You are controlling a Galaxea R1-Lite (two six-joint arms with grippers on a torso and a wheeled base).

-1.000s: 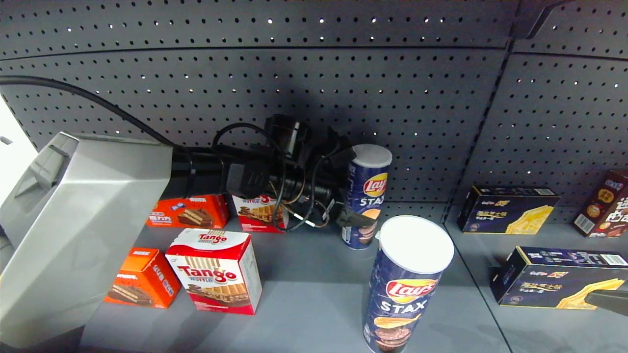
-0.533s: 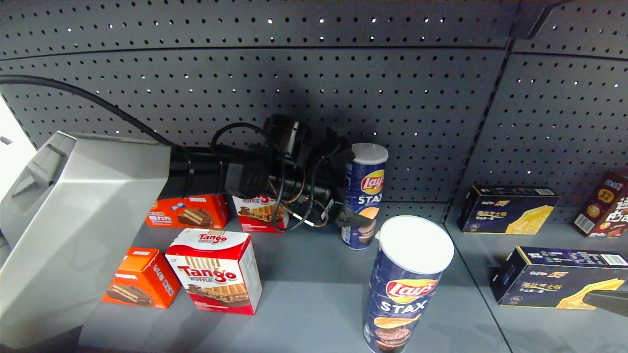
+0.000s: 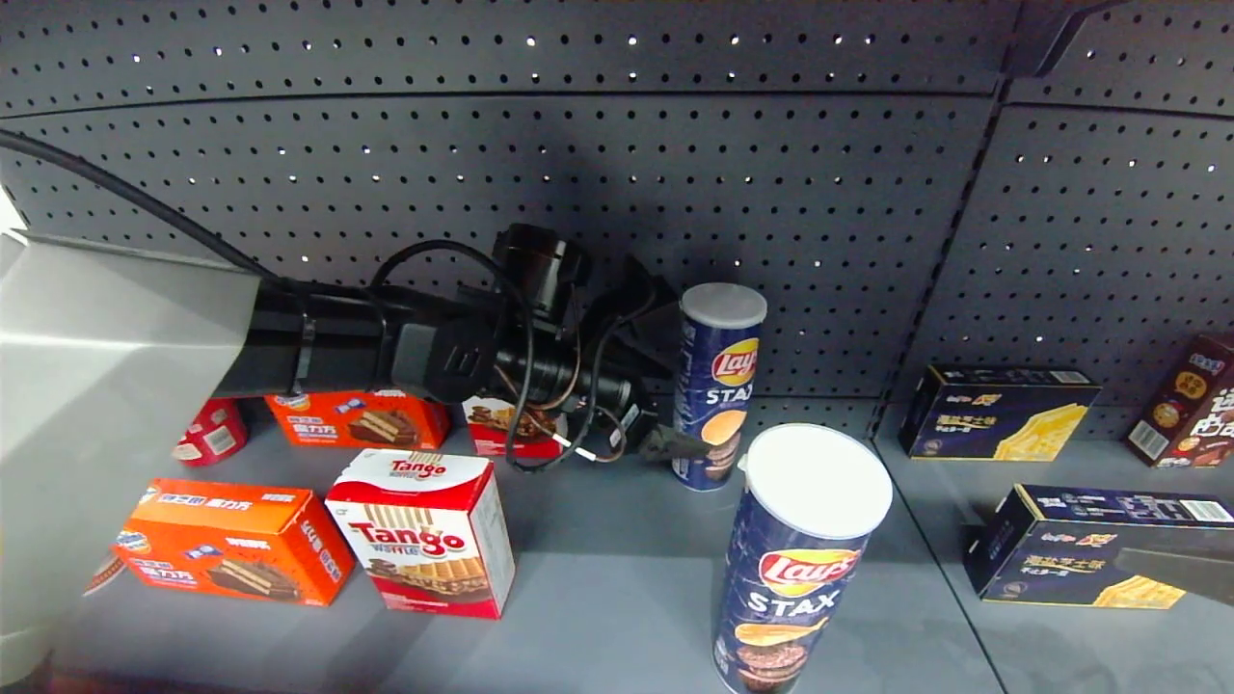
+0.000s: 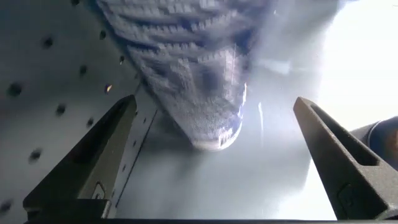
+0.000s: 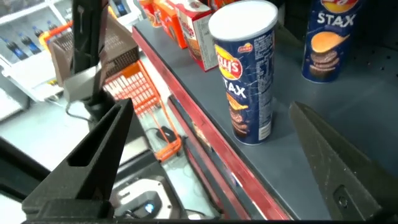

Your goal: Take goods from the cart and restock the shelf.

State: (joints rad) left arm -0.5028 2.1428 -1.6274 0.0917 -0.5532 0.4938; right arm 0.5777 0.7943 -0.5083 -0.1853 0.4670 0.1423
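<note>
From the head view, the left gripper (image 3: pixel 670 376) is let go and spread wide, its fingers (image 3: pixel 675 445) just beside the rear chips can (image 3: pixel 718 386) without clasping it. That can stands upright at the back of the shelf (image 3: pixel 598 578), close against the pegboard (image 3: pixel 578 145). The front chips can (image 3: pixel 800 559) stands upright too, nearer the shelf's front edge and a little to the right. To the left sit a red-and-white wafer box (image 3: pixel 424 545) and orange boxes (image 3: pixel 231 540). Dark blue boxes (image 3: pixel 993 397) lie in the next bay to the right.

In the left wrist view, the left gripper (image 4: pixel 214 102) has its jaws far apart. A blurred blue shape (image 4: pixel 193 74) sits beyond them, probably the rear can, though it's too smeared to be sure.

In the right wrist view, the right gripper (image 5: pixel 210 112) hangs out in front of the shelf (image 5: pixel 205 149), jaws wide and holding nothing. The front chips can (image 5: pixel 245 68) stands near the shelf's edge, with the rear chips can (image 5: pixel 329 37) behind it. The cart (image 5: pixel 134 87), trimmed in orange, waits down on the floor.
</note>
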